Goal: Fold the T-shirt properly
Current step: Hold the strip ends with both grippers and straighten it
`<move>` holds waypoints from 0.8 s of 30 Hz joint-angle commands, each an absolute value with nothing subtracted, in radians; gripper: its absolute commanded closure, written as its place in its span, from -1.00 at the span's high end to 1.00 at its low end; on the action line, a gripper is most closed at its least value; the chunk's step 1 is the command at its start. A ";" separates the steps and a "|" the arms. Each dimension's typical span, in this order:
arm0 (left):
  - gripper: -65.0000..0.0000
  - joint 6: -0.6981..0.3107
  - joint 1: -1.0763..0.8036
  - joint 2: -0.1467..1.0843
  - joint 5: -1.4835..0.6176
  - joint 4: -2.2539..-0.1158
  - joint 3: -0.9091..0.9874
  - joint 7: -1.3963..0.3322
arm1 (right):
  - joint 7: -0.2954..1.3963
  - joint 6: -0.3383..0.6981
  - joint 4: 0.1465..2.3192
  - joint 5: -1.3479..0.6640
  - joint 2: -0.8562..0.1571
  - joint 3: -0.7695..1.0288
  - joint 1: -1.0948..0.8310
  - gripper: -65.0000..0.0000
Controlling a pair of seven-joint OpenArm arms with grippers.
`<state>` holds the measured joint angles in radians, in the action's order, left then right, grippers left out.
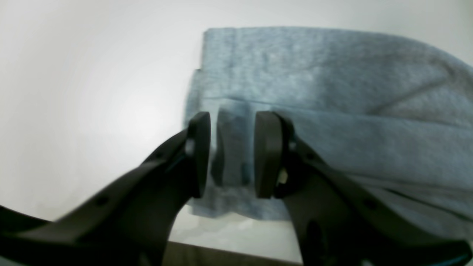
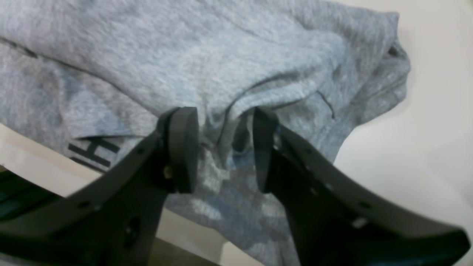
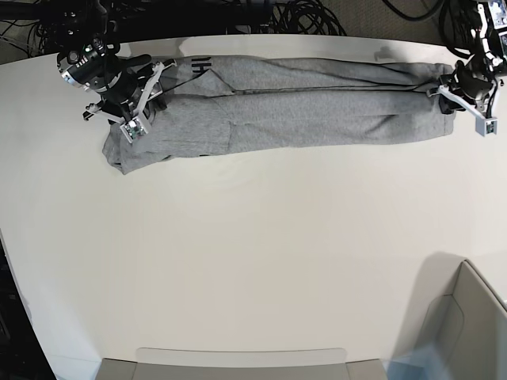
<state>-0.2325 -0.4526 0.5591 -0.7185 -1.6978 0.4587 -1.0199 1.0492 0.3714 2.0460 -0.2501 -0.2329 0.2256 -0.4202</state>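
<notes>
Lying flat, T-shirt [image 3: 301, 107] between 2 parted tools.

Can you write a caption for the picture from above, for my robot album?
Two robot arms at the ends of a long grey T-shirt on a white table.

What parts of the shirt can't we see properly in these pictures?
- Lettering on the T-shirt: right wrist view shows only an "H"; the rest is under a fold and behind the right end effector.
- Same lettering, base view: too small to read.
- Shirt end at the left end effector: left wrist view blurred, fingers cover it.
- Collar and sleeves: folded in.
</notes>
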 commanded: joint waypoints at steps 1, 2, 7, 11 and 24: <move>-0.35 -0.226 -0.421 0.579 -0.716 -1.669 0.472 -1.007 | 1.035 0.375 2.060 -0.254 -0.242 0.231 -0.417 -0.25; -0.35 -0.229 -0.407 0.588 -0.716 -1.632 0.472 -1.007 | 1.035 0.375 2.058 -0.254 -0.243 0.231 -0.417 -0.25; -0.34 -0.234 -0.394 0.618 -0.745 -1.566 0.464 -1.012 | 1.035 0.375 2.057 -0.254 -0.269 0.226 -0.417 -0.25; -0.34 -0.237 -0.394 0.619 -0.769 -1.497 0.464 -1.010 | 1.035 0.375 2.057 -0.254 -0.271 0.229 -0.415 -0.25; -0.35 -0.430 -0.337 0.615 -0.846 -1.287 0.298 -0.969 | 1.035 0.375 2.057 -0.254 -0.291 0.229 -0.415 -0.25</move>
